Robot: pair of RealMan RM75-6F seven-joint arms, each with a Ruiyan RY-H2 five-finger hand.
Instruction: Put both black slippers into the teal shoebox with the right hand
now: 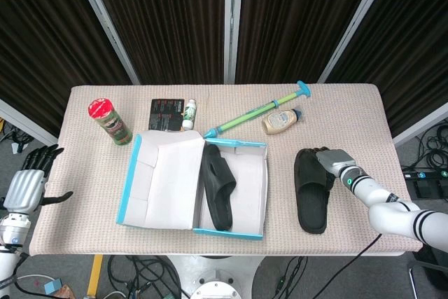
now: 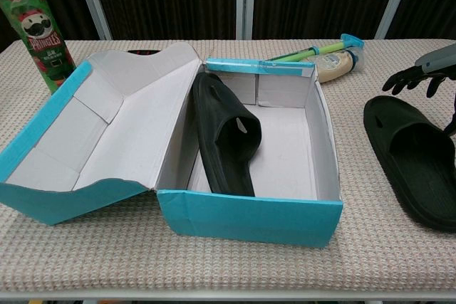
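Note:
The teal shoebox lies open mid-table, its lid folded out to the left. One black slipper stands on its side against the box's left inner wall. The other black slipper lies flat on the table to the right of the box. My right hand hovers at that slipper's far right end, with its fingers spread and hanging down. It grips nothing. My left hand hangs off the table's left edge, fingers apart and empty.
A Pringles can stands at the back left. Behind the box lie a black packet, a small white bottle, a green and teal pump rod and a mayonnaise bottle.

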